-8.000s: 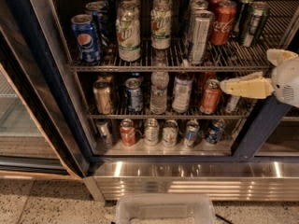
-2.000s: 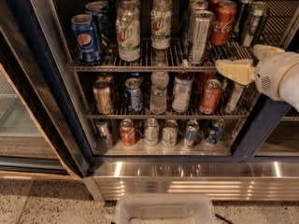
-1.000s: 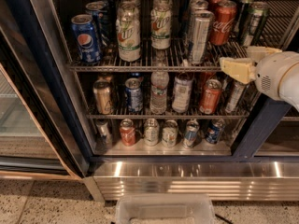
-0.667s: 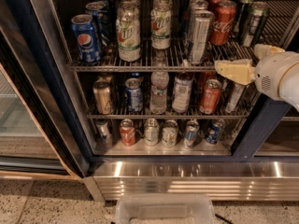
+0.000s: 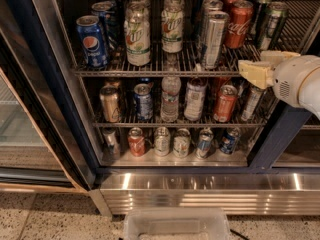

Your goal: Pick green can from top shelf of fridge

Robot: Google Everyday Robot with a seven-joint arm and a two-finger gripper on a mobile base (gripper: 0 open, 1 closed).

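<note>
The green can (image 5: 270,26) stands upright at the right end of the top shelf (image 5: 150,73) of the fridge (image 5: 280,134), behind and right of a red Coca-Cola can (image 5: 239,24). My gripper (image 5: 263,64) comes in from the right at the height of the shelf's front bar. It sits just below and in front of the green can, not touching it. Its cream fingers (image 5: 254,74) are open, pointing left, with nothing between them.
The top shelf also holds a Pepsi can (image 5: 92,41), 7UP bottles (image 5: 137,39) and a tall silver can (image 5: 214,36). Lower racks carry cans and a water bottle (image 5: 171,96). The glass door (image 5: 30,109) stands open at left. A plastic bin (image 5: 175,224) lies on the floor.
Since the earliest frame the gripper has moved only a little, mostly level, near the top shelf's front bar. Over the last second it has only shifted slightly there.
</note>
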